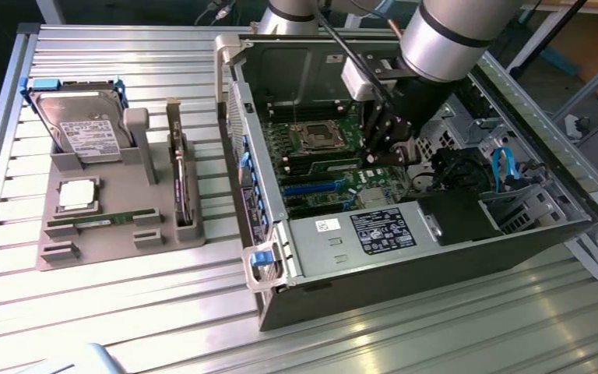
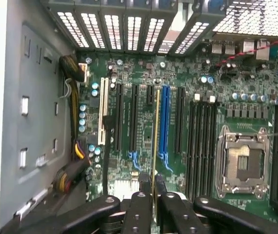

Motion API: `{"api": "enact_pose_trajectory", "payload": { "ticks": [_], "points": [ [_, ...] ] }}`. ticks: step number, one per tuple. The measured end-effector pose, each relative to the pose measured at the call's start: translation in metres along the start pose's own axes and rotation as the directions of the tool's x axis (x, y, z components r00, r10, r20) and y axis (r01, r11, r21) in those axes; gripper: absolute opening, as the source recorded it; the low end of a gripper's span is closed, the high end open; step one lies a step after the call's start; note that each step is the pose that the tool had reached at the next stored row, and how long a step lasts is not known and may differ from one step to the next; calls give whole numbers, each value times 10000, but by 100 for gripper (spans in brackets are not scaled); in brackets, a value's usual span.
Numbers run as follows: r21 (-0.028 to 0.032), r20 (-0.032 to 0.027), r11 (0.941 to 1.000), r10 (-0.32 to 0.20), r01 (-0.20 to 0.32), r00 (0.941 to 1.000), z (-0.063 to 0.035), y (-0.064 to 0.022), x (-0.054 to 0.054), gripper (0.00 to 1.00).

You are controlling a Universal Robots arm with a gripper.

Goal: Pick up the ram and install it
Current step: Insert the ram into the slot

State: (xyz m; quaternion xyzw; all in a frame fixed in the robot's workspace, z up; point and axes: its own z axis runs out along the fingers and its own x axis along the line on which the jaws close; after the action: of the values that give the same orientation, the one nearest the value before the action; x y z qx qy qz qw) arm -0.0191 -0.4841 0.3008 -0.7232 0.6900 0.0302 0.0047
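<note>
- Step in hand, as I judge it: the pick is done and the placing is under way. The gripper (image 2: 153,187) is closed narrow on the ram (image 2: 155,141), which shows edge-on as a thin pale line running out ahead of the fingertips.
- The gripper (image 1: 382,152) is down inside the open case (image 1: 239,117), with the board (image 2: 129,73) straight below it.
- The held stick lines up alongside the blue slot (image 2: 165,122). The black memory slots (image 2: 202,141) lie off to one side of it, between the gripper and the processor socket (image 2: 241,161).
- Whether the stick's lower edge touches the board, I cannot tell.
- Seating it calls for the stick to be parallel to a memory slot and square over it, then pressed straight down (a tilted entry would likely jam).
- Room: the slots sit close together, so there is little sideways slack. Cables (image 1: 501,167) crowd the case beyond the gripper.
- A second stick (image 1: 102,220) lies on the tray (image 1: 60,253), well away from the gripper and outside the case.
</note>
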Motion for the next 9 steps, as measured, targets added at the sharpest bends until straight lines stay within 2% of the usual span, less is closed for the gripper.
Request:
{"api": "enact_pose_trajectory", "payload": {
  "ticks": [2, 7, 9],
  "points": [
    [-2, -1, 10000, -40, 40, 10000, 66, 65, -18, 14],
    [-2, -2, 10000, -41, 41, 10000, 188, 51, -199, 14],
    [-6, -2, 10000, -43, 43, 10000, 251, 16, -268, 14]
  ]
}}
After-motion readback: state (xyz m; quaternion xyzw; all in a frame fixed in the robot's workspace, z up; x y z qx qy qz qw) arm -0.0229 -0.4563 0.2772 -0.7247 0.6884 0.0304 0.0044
